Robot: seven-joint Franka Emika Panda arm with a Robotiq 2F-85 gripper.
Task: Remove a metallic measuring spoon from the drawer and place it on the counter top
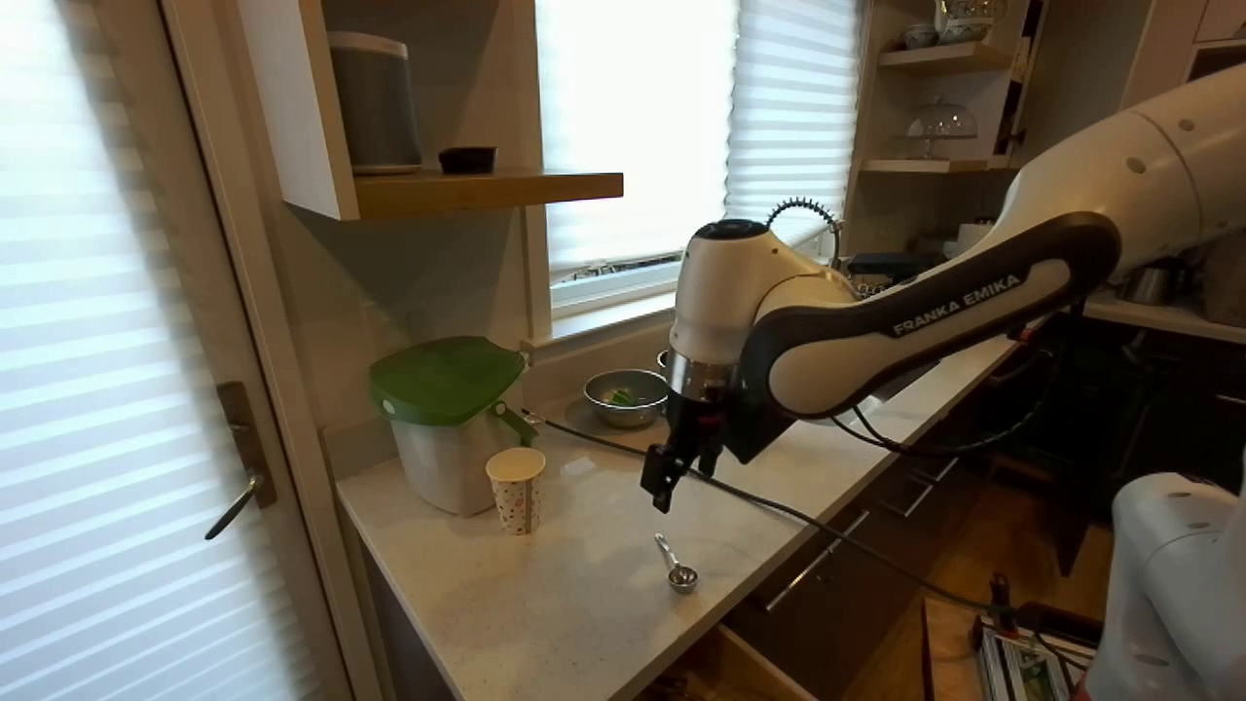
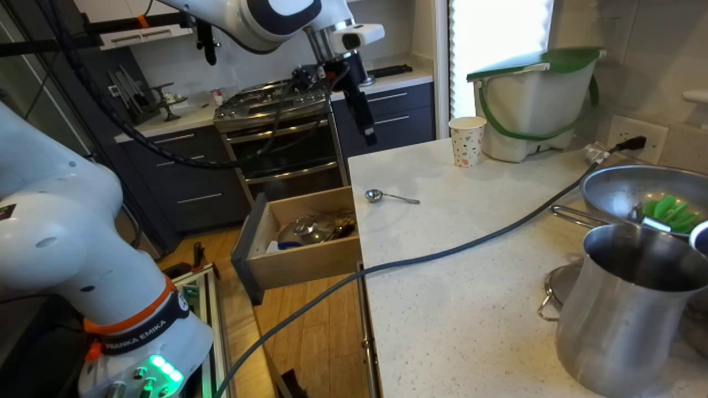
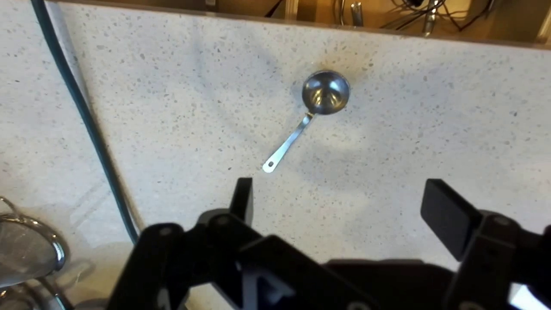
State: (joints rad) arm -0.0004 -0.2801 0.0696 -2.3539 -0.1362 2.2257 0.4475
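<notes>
Small silver-grey metal measuring spoon: was seen whole in all 3 views, resting on the flat, pale, flecked counter top near its front edge, with the round scoop turned toward that edge.
Black 2-fingered gripper: was held above the counter top, apart from the spoon; its jaws were shown spread wide in the wrist view, where its body was cut off by the bottom edge. In both exterior views the gap was hard to judge.
White-and-black robot arm: was cut off by the right edge in an exterior view.
Dark-fronted pale-wood drawer: was seen open, partly hidden beneath the counter top; in the wrist view only a strip was shown along the top edge. The smaller contents around a round, shiny metal piece could not be told apart.
Thick dark cable: was draped across the counter top and over its front edge; in the wrist view its lower stretch was covered by the gripper.
Brushed-steel pitcher: a grey metal bowl was partly hidden behind it and cut off by the right edge in an exterior view; the bright green object inside could not be identified.
Colour-flecked white paper cup: was seen upright just beside a green-lidded white pail; whether the 2 touched could not be told.
</notes>
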